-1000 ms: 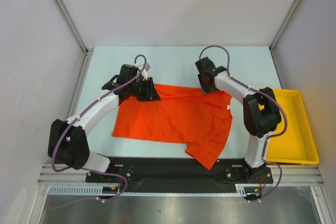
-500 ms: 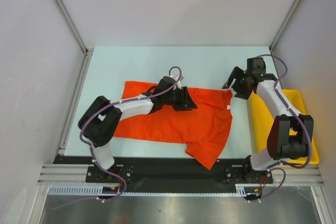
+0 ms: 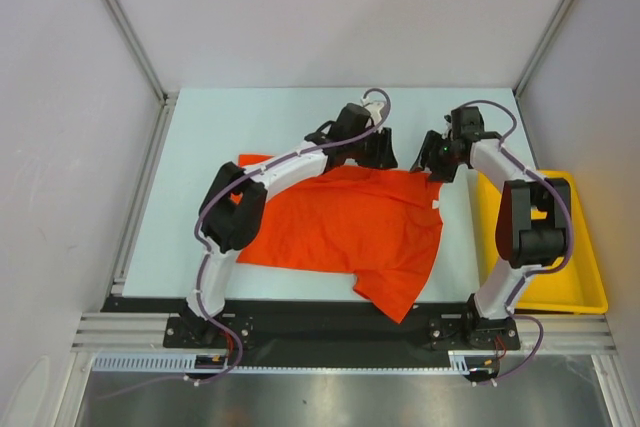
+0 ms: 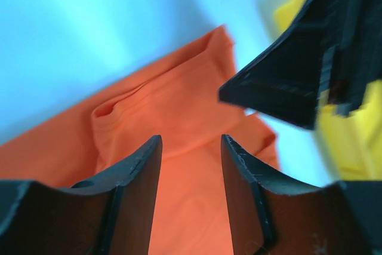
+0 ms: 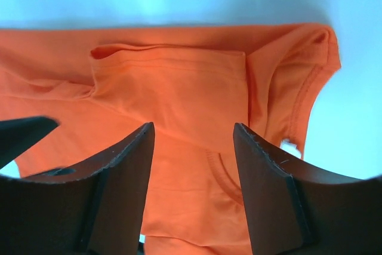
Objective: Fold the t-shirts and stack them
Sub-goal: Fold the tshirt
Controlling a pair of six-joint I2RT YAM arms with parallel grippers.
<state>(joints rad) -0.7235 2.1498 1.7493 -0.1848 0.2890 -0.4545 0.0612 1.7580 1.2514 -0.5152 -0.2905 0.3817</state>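
Fingers (image 4: 138, 174): spread on left gripper (image 4: 190, 147) and right gripper (image 5: 192, 132), nothing held | t-shirt (image 3: 340, 227): soft, floppy, maybe best gripped at far corners

Part of the t-shirt's (image 3: 350, 227) far edge under the left arm (image 3: 285, 165); yellow tray (image 4: 353, 138) blurred in the left wrist view.

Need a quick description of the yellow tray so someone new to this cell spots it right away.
Start at the pale table seen from above and go to its right edge, toward the near side. The tray lies there, a shallow rectangle with its long side running front to back. It is the only yellow, rigid thing; its neighbour, the t-shirt, is orange-red cloth spread mid-table.
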